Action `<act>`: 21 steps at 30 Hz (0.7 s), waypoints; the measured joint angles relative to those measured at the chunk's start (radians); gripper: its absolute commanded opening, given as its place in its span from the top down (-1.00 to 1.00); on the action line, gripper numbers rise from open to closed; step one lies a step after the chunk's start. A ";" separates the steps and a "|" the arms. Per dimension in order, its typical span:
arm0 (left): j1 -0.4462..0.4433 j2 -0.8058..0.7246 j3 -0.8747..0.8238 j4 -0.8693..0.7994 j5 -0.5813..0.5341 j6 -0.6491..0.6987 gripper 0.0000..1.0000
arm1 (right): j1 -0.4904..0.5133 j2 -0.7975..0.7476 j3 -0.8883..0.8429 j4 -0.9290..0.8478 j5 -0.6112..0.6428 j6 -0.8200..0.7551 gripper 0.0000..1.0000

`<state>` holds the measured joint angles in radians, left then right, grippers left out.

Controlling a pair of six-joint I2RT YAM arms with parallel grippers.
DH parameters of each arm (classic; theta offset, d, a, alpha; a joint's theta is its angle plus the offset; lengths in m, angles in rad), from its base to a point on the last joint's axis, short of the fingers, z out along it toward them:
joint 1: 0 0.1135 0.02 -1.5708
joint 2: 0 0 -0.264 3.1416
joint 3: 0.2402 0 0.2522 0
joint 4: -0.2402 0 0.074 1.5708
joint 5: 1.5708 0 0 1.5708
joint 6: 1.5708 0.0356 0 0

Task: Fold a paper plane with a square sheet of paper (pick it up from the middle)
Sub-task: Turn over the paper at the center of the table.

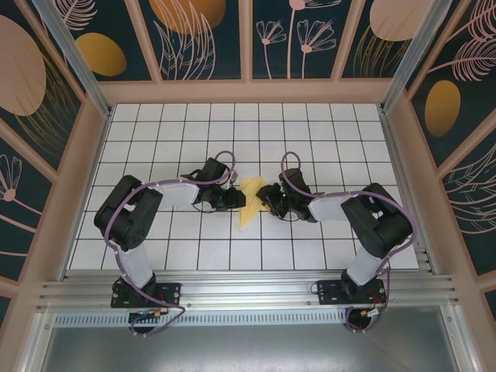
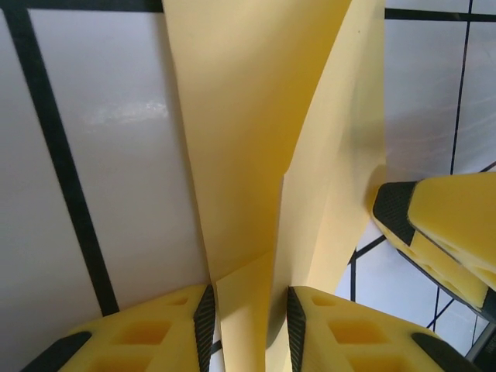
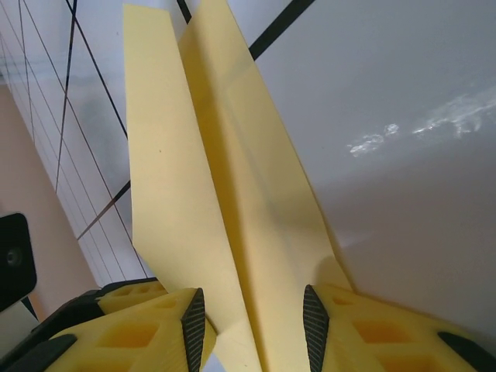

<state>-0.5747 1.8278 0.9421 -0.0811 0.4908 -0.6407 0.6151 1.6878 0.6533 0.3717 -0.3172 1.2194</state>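
The yellow sheet of paper (image 1: 249,200) lies mid-table, folded into a narrow pointed shape with a centre crease, its tip toward the near edge. My left gripper (image 1: 234,198) meets it from the left and my right gripper (image 1: 267,201) from the right. In the left wrist view the paper (image 2: 248,116) runs between the left gripper's (image 2: 248,298) pads, which stand apart, one on each side of a raised flap. The right gripper's finger (image 2: 434,232) shows beyond the paper. In the right wrist view the right gripper (image 3: 252,302) straddles the folded paper (image 3: 225,194), jaws apart.
The white gridded table (image 1: 155,139) has dark, tan-framed floral walls (image 1: 248,91) on three sides, with an aluminium rail (image 1: 248,291) along the near edge. Both arm bases sit on that rail. A black part of the left arm (image 3: 12,260) shows at the right wrist view's left edge.
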 measured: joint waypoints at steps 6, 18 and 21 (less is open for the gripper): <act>-0.003 0.000 0.000 -0.002 0.000 0.000 0.32 | 0.000 -0.015 0.002 -0.059 0.046 -0.011 0.18; -0.003 0.000 0.000 -0.002 0.000 0.000 0.33 | 0.000 -0.017 0.084 -0.243 0.117 -0.089 0.18; -0.003 0.000 0.000 -0.002 0.000 0.000 0.32 | 0.000 -0.017 0.084 -0.245 0.119 -0.095 0.18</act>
<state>-0.5781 1.8282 0.9421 -0.0826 0.4908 -0.6407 0.6151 1.6707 0.7376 0.1265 -0.1978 1.1240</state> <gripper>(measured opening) 0.338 0.407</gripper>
